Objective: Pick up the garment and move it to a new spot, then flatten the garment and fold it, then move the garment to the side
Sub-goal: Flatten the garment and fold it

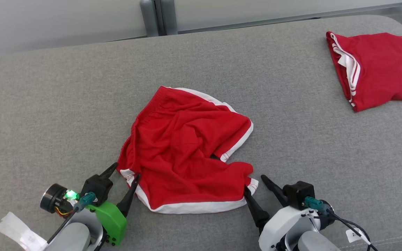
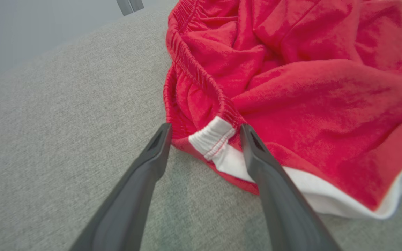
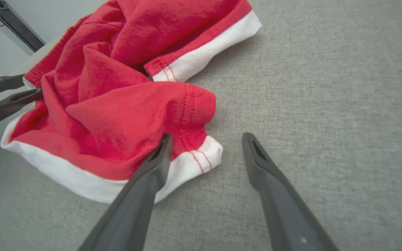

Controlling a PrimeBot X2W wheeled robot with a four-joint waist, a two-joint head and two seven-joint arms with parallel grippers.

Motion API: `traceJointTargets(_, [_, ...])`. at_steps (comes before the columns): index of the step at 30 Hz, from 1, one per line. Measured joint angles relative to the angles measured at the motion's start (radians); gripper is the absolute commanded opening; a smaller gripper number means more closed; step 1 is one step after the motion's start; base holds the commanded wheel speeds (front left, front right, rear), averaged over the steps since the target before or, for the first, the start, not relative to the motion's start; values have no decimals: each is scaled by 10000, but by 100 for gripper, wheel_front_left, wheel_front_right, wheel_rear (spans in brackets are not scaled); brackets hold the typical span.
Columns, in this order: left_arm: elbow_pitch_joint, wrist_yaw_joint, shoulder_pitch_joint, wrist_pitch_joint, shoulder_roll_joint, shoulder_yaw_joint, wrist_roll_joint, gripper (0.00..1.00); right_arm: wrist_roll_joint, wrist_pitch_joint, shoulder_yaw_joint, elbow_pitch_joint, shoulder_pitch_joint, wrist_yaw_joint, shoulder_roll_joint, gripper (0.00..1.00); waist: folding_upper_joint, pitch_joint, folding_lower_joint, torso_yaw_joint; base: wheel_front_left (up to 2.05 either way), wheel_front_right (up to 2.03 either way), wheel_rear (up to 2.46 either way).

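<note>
The garment (image 1: 187, 150), red shorts with white trim, lies crumpled in the middle of the grey padded surface (image 1: 47, 104). My left gripper (image 1: 126, 170) is open at its near-left corner. In the left wrist view the garment (image 2: 309, 87) has its white waistband end between the tips of that open gripper (image 2: 205, 129), unpinched. My right gripper (image 1: 254, 182) is open at the near-right hem corner. In the right wrist view one finger of that gripper (image 3: 208, 137) lies over the white hem of the garment (image 3: 117, 111), the other over bare fabric surface.
A second red garment (image 1: 379, 69) with white stripes lies folded at the far right. The surface's back edge meets a pale wall with a grey post (image 1: 157, 17). The left gripper's fingers (image 3: 5, 101) show at the right wrist view's left edge.
</note>
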Motion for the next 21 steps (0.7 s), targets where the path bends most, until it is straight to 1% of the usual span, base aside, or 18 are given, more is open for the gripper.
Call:
traceJointTargets(4, [52, 2, 112, 0, -17, 69, -79, 100, 77, 0, 159, -10, 104, 0, 4, 100, 0, -31, 0, -5, 0, 0, 0])
traceJointTargets(6, [104, 4, 156, 0, -21, 138, -105, 100, 182, 0, 245, -10, 120, 0, 4, 51, 0, -47, 0, -18, 0, 0, 0])
traceJointTargets(7, [171, 4, 201, 0, -17, 153, -134, 87, 234, 0, 297, -10, 134, 0, 6, 37, 0, -56, 0, -27, 0, 0, 0])
traceJointTargets(8, [259, 4, 241, 0, -19, 153, -194, 48, 299, 0, 347, -4, 139, 0, 4, 0, 0, -70, 0, -36, 0, 0, 0])
traceJointTargets(9, [318, 4, 265, 0, -23, 150, -259, 22, 355, 0, 387, 2, 141, 0, 4, 0, 0, -83, 0, -42, 0, 0, 0])
traceJointTargets(10, [382, 4, 285, 0, -33, 130, -311, 0, 403, 0, 422, 10, 149, 0, 2, 0, 0, -101, 0, -48, 0, 0, 0])
traceJointTargets(17, [196, 4, 315, 0, -79, 119, -336, 0, 612, 0, 320, -171, 172, 0, -79, 0, 0, -224, 0, -54, 0, 0, 0])
traceJointTargets(21, [-290, 23, 404, 0, -98, 449, -418, 0, 700, 0, 42, -485, 185, 0, -151, 0, 0, -322, 0, -32, 0, 0, 0])
